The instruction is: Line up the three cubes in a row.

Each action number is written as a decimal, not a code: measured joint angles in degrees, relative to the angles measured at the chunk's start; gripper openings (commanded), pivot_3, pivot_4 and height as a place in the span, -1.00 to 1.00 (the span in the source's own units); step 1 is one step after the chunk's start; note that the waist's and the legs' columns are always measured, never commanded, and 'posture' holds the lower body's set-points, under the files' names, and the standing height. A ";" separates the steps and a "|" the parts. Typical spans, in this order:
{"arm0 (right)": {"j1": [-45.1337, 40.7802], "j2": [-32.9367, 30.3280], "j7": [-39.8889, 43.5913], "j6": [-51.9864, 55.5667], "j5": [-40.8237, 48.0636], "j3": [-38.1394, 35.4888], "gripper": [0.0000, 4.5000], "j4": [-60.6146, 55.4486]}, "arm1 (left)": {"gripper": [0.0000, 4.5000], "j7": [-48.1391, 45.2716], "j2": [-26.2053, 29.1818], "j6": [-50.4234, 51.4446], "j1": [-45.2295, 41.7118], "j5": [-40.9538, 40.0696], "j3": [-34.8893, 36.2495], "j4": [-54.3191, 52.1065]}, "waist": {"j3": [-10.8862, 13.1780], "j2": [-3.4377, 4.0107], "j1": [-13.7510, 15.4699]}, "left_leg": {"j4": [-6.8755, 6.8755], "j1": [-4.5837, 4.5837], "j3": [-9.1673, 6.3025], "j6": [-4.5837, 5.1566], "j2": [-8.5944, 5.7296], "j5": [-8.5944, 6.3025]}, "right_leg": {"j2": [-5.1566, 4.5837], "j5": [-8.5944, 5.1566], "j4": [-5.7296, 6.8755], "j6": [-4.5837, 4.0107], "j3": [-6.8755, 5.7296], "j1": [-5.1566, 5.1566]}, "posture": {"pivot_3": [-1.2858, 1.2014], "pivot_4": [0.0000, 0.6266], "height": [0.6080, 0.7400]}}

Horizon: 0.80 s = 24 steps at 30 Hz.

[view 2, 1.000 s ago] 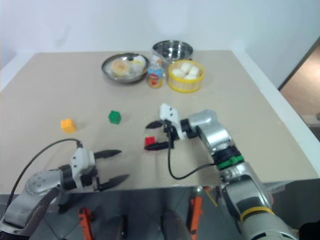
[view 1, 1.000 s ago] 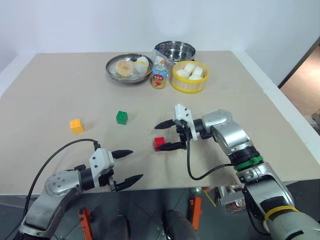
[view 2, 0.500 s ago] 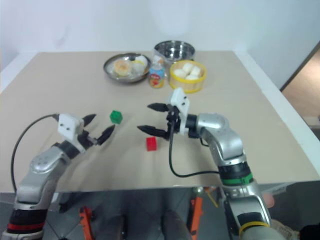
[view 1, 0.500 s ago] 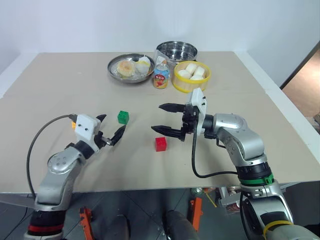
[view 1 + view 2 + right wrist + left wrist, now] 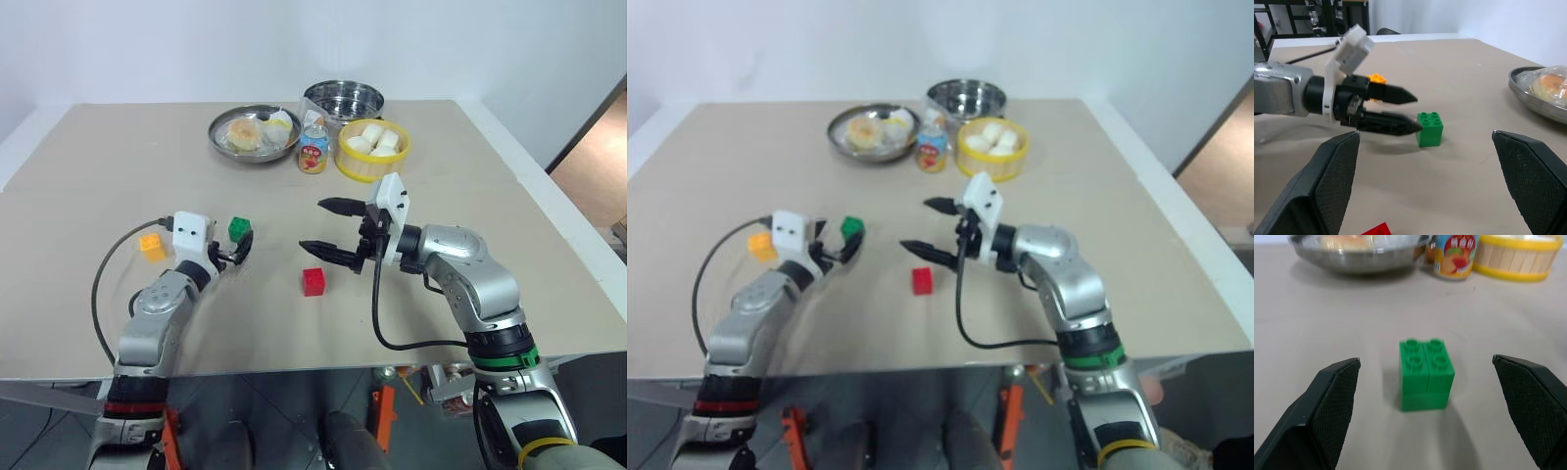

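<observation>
Left pincer point(image 5: 233, 253) now at the small green studded plastic cube point(image 5: 239, 229), left of frame centre.
We note it advanced, jaws released; red plastic cube point(image 5: 313, 281) freed mid-bench, right pincer point(image 5: 327, 227) gaping, lifted above.

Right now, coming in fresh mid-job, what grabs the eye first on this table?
The left gripper, fingers open, reaches toward the green cube at mid-table, not touching it. The right gripper hangs open above the red cube, which lies free nearer the front edge. The orange-yellow cube sits apart on the left, so no row yet.
</observation>
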 measured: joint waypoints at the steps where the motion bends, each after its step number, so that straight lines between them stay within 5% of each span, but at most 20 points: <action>1: 0.00 0.00 -0.07 -0.17 -0.10 0.00 0.99 0.06 | 1.00 -0.11 0.00 -0.02 -0.38 0.07 -0.01 0.81 | 0.00 0.00 0.01 | 0.00 0.00 0.00 0.00 0.00 0.00 | 0.00 0.00 0.00 0.00 0.00 0.00 | 0.03 -0.52 0.97; 4: 0.00 0.01 -0.70 -0.72 -0.28 0.00 0.99 0.24 | 1.00 -0.74 -0.01 -0.22 -2.33 0.78 -0.03 4.76 | 0.00 0.00 -0.01 | 0.03 0.00 0.00 -0.01 -0.02 0.00 | -0.01 0.01 0.00 0.00 0.01 0.01 | 0.03 -0.52 0.97; 14: 0.00 -0.68 -1.17 -0.99 -0.74 -0.08 1.00 0.41 | -0.42 -3.07 -0.74 -4.62 -7.80 2.43 -0.55 13.90 | 0.00 0.00 0.01 | -0.04 -0.01 -0.01 -0.01 -0.02 0.00 | -0.01 -0.01 -0.01 0.03 0.00 -0.01 | 0.03 -0.52 0.97; 18: 0.04 -0.80 -1.21 -0.97 -0.72 -0.08 1.00 0.38 | -0.42 -5.16 -0.15 -5.02 -7.59 2.69 -0.75 13.91 | 0.00 0.00 0.01 | -0.04 -0.02 -0.01 -0.01 -0.02 0.00 | -0.02 -0.01 -0.01 0.03 0.01 -0.01 | 0.03 -0.52 0.97; 24: 0.93 -2.26 -1.08 -0.68 -0.48 -0.33 1.00 0.18 | -0.42 -19.93 8.39 -6.73 -0.88 -0.12 -2.34 6.31 | 0.00 0.00 -0.18 | -0.16 -0.02 0.00 -0.01 0.00 0.00 | -0.01 -0.03 -0.01 0.00 0.01 -0.08 | 0.03 -0.52 0.97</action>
